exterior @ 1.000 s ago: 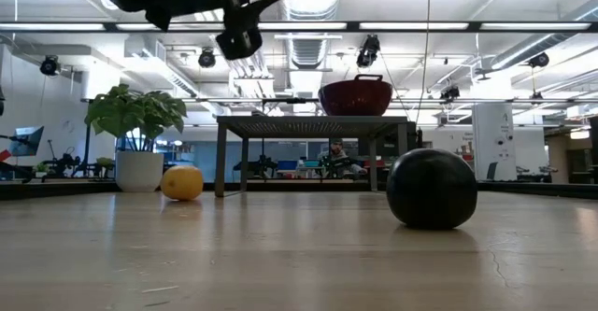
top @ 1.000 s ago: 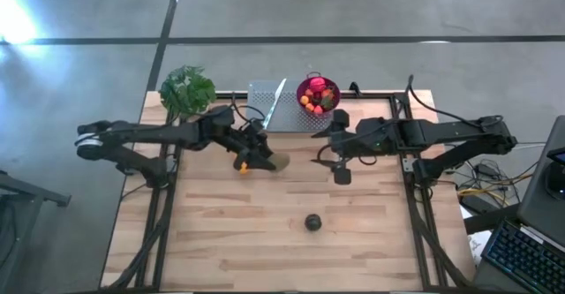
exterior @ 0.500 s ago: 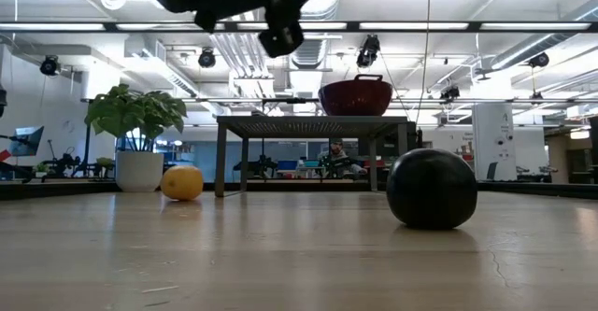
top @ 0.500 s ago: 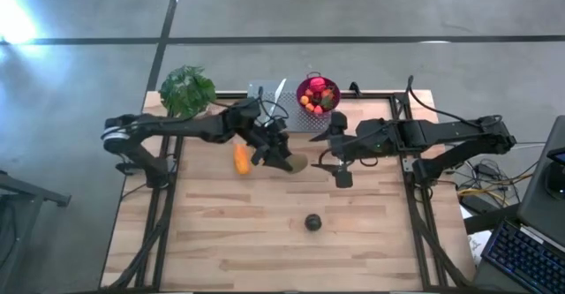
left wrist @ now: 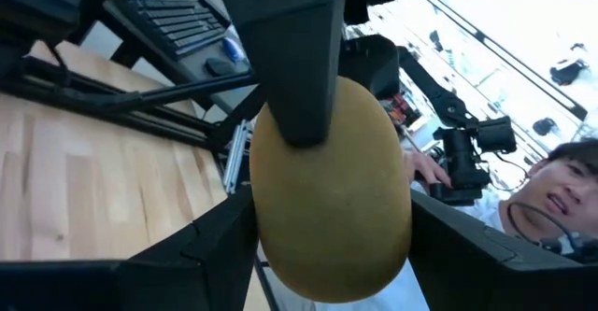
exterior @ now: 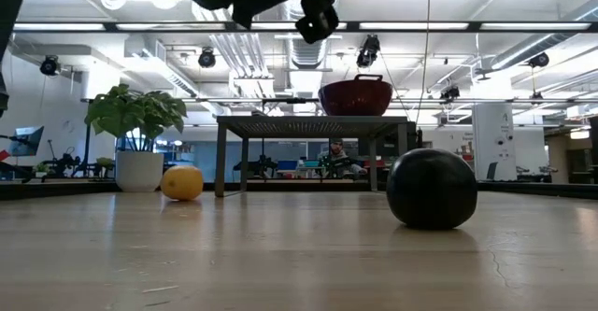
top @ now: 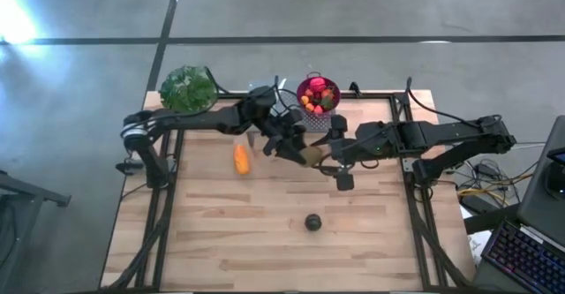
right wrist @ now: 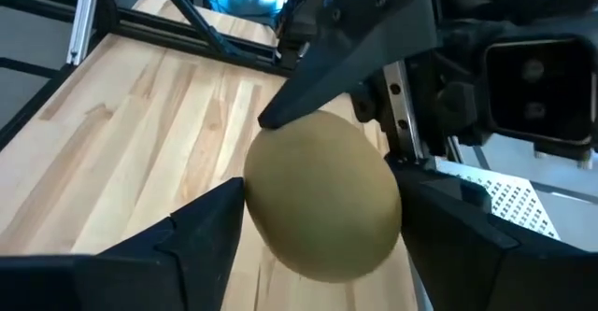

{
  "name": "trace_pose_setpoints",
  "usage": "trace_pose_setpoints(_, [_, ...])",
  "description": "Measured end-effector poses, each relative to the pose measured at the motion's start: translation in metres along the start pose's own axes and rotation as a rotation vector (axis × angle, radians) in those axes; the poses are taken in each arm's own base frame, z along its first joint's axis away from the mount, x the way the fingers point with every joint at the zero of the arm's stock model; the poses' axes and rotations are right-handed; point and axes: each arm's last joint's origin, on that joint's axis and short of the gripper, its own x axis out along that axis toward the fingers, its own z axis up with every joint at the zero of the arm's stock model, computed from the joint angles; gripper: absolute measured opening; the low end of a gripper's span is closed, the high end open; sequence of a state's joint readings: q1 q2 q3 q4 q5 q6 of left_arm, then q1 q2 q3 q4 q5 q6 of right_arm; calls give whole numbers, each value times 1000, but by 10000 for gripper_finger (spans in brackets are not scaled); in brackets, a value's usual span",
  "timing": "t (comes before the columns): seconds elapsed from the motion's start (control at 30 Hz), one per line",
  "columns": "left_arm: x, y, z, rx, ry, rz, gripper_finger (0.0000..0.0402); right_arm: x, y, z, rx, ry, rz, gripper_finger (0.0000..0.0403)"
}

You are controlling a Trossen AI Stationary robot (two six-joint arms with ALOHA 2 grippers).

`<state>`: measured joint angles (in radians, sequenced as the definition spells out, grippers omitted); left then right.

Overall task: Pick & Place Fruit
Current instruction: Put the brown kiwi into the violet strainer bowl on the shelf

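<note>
Olive-green fruit carried between two tools above the worktop.
Dark purple ball [top: 312,222] lies near; elongated orange fruit [top: 241,159] left of centre on the worktop [top: 221,241]. Left tool [top: 300,155] grasps the olive-green fruit [top: 310,157] aloft; right tool [top: 328,160] has closed on it too. Far: red colander bowl [top: 318,92] of fruit, plant [top: 187,88].

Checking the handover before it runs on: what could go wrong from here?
1. The left gripper pinches the rounded olive-green fruit above the table; it could slip out and roll.
2. The right gripper has closed on that fruit too; an early release could drop it, or the grippers could collide.
</note>
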<state>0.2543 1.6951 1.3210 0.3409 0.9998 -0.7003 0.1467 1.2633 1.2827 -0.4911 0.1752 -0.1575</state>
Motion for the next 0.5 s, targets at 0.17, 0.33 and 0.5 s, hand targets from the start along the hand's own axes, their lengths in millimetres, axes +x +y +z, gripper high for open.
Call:
trace_pose_setpoints(0.17, [5, 5, 7, 14, 2, -4, 243, 0, 0, 0, -15, 0, -3, 290])
trace_pose_setpoints(0.33, [5, 7, 9, 20, 6, -7, 243, 0, 0, 0, -6, 2, -2, 302])
trace_pose_setpoints(0.5, [4, 7, 10, 26, 3, -8, 243, 0, 0, -1, -4, 6, -3, 282])
